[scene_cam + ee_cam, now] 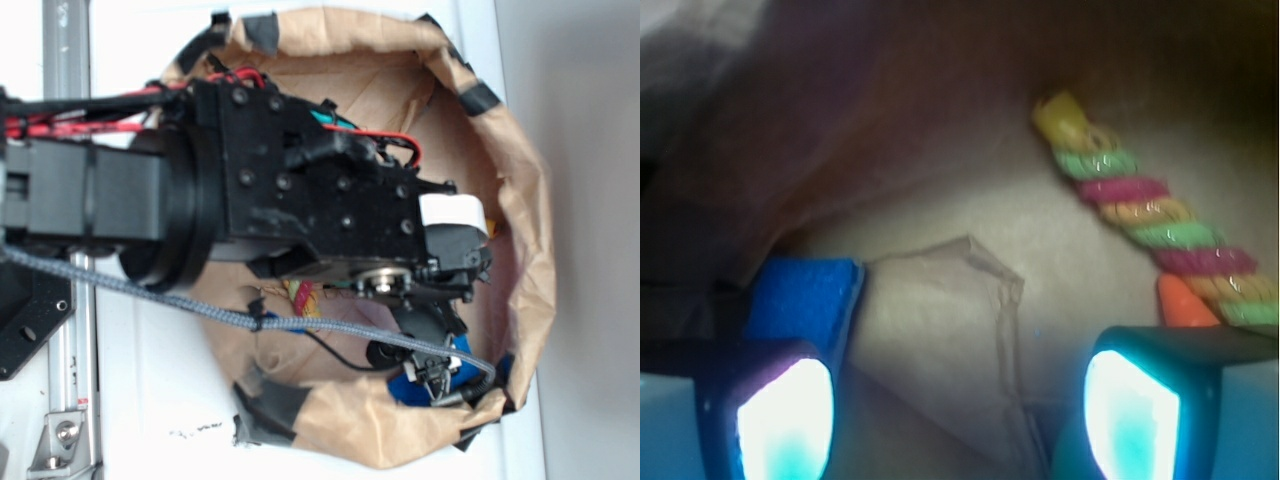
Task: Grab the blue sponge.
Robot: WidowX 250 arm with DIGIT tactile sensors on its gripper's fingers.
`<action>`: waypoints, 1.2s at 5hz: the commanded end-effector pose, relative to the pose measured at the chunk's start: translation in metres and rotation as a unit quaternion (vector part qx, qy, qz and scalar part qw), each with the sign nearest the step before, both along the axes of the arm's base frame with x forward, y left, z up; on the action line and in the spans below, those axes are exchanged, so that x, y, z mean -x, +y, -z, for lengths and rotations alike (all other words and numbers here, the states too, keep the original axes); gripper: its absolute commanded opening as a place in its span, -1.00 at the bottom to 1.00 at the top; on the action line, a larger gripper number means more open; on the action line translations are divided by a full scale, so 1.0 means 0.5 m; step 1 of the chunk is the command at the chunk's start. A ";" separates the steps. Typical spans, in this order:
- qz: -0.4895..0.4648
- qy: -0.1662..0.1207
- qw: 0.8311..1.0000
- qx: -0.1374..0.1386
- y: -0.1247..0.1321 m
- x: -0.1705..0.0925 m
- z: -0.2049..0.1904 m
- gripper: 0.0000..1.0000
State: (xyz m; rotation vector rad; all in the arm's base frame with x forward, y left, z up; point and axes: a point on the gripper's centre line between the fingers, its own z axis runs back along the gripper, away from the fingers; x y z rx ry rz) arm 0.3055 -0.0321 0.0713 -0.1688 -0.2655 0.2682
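The blue sponge (805,295) lies on the brown paper floor at the left of the wrist view, just beyond my left fingertip (780,420) and partly hidden by it. My gripper (958,410) is open, with only bare paper between the fingers. In the exterior view the gripper (438,375) reaches down inside the paper bag near its lower right wall, and a blue patch (404,388) shows under it; I cannot tell whether that is the sponge or a finger.
A twisted multicoloured rope toy (1150,215) lies at the right, with an orange carrot tip (1185,300) beside my right finger. The crumpled brown paper bag wall (525,200) rings the workspace. The arm and cables hide most of the bag's inside.
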 end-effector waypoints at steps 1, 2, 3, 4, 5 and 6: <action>0.059 -0.061 0.995 -0.043 0.037 -0.009 -0.021 1.00; 0.096 -0.065 0.992 -0.045 0.009 -0.009 -0.005 1.00; 0.129 -0.072 0.988 -0.048 -0.033 -0.013 -0.003 1.00; 0.148 -0.069 0.986 -0.033 -0.069 -0.018 0.008 1.00; 0.129 -0.084 0.988 -0.011 -0.077 -0.027 -0.008 1.00; 0.133 -0.082 0.988 -0.013 -0.083 -0.043 0.010 1.00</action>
